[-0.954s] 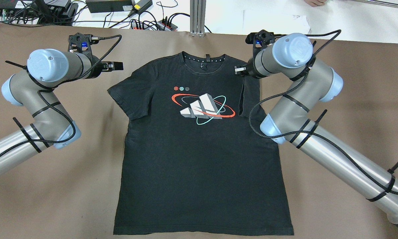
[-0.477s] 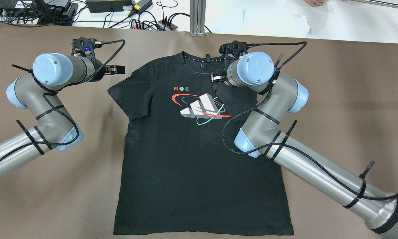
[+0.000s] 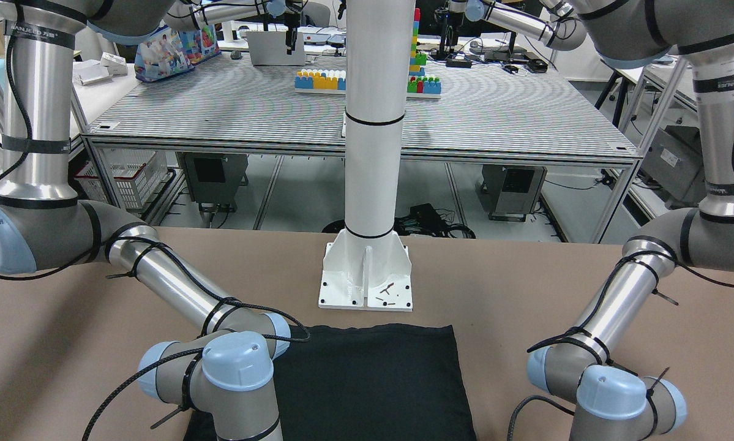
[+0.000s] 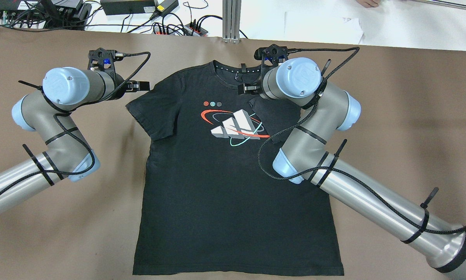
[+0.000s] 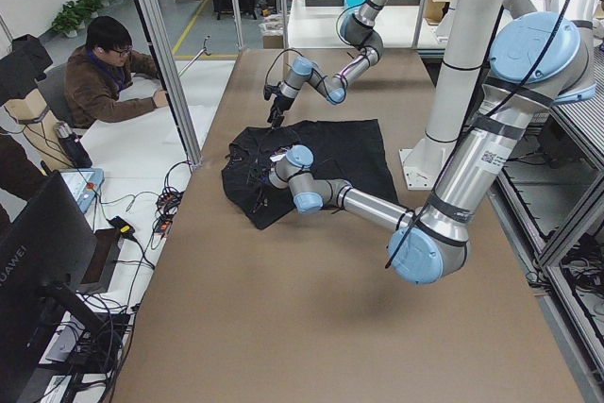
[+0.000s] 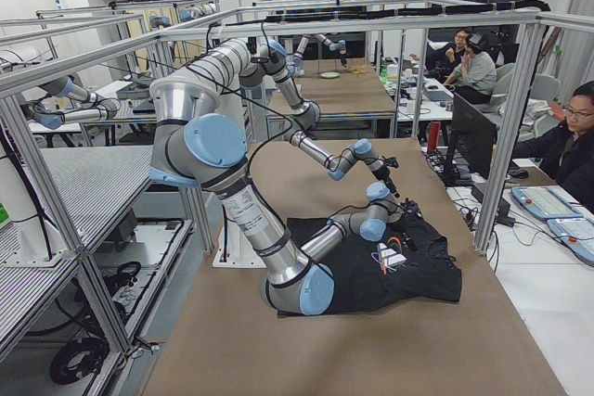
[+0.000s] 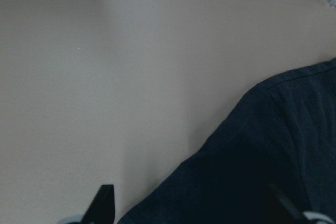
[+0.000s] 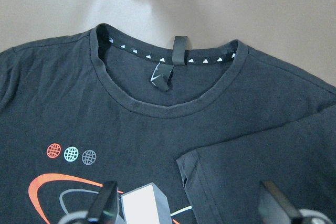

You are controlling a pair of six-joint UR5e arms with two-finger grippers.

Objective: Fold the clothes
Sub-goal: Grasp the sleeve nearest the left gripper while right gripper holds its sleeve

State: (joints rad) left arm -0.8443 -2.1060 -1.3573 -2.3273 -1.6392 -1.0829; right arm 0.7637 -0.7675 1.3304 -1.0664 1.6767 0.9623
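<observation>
The clothes are a black T-shirt (image 4: 217,186) lying flat and face up on the brown table, with a white three-stripe logo (image 4: 236,126) ringed in red and teal. Its right sleeve (image 4: 281,114) lies folded inward over the chest. My right gripper (image 4: 245,88) hovers over the collar area, and in the right wrist view (image 8: 189,205) it is open, with the sleeve's hem (image 8: 262,156) flat beneath it. My left gripper (image 4: 141,85) stands open just beside the other shoulder; in the left wrist view (image 7: 191,205) that shoulder's edge (image 7: 273,145) lies under it.
A white pillar base (image 3: 367,275) stands by the shirt's hem on the robot's side. An aluminium post (image 4: 231,19), power strips and cables (image 4: 170,27) and papers (image 4: 322,25) line the far edge. A person (image 5: 104,73) sits at the neighbouring desk.
My right gripper swept left from the shirt's right shoulder, bringing the sleeve over the chest, and now sits a little past the folded sleeve. The left gripper crept right toward the other shoulder.
</observation>
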